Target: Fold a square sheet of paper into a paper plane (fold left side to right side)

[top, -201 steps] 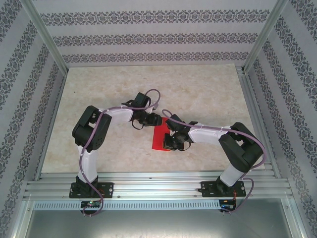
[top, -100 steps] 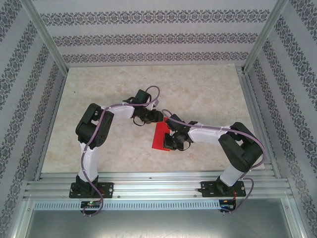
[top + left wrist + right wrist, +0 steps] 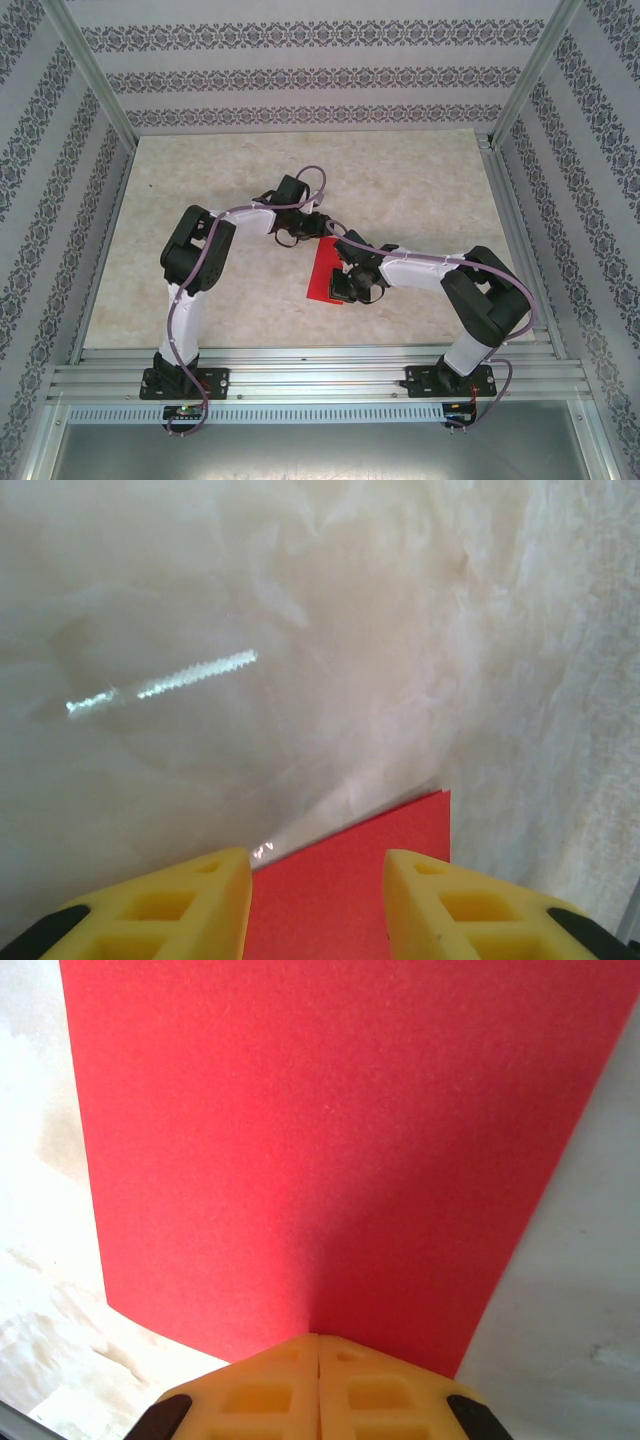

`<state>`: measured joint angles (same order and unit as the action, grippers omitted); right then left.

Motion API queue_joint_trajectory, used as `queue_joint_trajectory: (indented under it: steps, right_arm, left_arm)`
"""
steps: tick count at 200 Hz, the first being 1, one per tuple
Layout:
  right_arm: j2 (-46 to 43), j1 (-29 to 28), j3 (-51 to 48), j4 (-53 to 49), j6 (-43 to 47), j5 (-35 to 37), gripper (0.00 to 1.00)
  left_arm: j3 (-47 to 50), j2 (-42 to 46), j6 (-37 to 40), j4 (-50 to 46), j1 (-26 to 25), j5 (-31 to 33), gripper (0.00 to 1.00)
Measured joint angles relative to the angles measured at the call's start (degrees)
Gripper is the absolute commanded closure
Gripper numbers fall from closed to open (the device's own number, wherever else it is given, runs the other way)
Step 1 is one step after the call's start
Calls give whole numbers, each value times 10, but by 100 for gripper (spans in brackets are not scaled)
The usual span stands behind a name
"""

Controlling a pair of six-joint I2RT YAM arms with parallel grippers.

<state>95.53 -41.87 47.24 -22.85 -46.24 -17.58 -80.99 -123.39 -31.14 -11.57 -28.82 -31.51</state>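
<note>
Right pincer (image 3: 318,1345) is shut, its tips on the near edge of the square sheet of paper (image 3: 320,1140), which spreads out ahead; left pincer (image 3: 317,868) is open over a corner. Looks thin and floppy, probably slides on the table (image 3: 300,630), so I'd grab an edge or corner.

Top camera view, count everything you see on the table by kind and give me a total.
Red paper sheet: 1
Robot arms: 2, the left arm and the right arm
Total: 3
</note>
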Motion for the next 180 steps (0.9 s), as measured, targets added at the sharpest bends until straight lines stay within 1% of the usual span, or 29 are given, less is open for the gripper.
queue_joint_trajectory:
  steps: [34, 60, 80, 102, 116, 128, 141, 153, 180]
  right_arm:
    - [-4, 0, -3, 8, 5, -1, 89]
    - [-9, 4, 2, -1, 24, 0, 78]
    - [-34, 21, 13, -19, 43, 7, 70]
    - [-95, 60, 18, -22, 60, 9, 60]
    - [-132, 96, 18, -15, 73, 6, 54]
    - [-145, 129, 18, 0, 85, 1, 51]
    - [-139, 156, 18, 17, 92, -3, 49]
    - [-114, 176, 21, 28, 97, -7, 49]
    - [-39, 188, 49, 40, 103, -12, 46]
  left_arm:
    - [-5, -1, 10, 5, 17, 23, 56]
    - [-3, 18, 24, -4, 42, 34, 54]
    - [16, 73, 31, -9, 63, 39, 54]
    - [71, 180, 40, -9, 79, 44, 53]
    - [114, 246, 42, -5, 82, 44, 54]
    - [158, 294, 40, 6, 80, 35, 54]
    - [209, 324, 32, 22, 75, 22, 54]
    - [253, 334, 18, 34, 66, 15, 55]
    - [346, 335, -26, 52, 21, 5, 55]
